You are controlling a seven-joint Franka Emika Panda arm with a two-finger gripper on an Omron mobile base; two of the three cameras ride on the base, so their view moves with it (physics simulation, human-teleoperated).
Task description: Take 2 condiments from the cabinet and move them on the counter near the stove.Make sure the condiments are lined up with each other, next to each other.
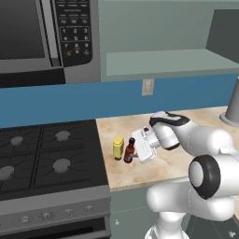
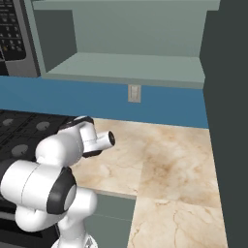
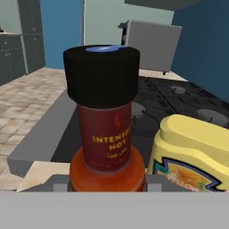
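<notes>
Hot-sauce bottle (image 3: 106, 134) gripped in jaws, just short of mustard bottle (image 1: 118, 147), near stove (image 1: 51, 158) edge

"INTENSELY HOT" on hot-sauce bottle (image 3: 106, 134)

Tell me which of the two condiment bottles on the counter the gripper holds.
The slim dark red-brown hot-sauce bottle, clamped by the gripper; the squat yellow squeeze bottle stands free beside it, stove-side.
</notes>
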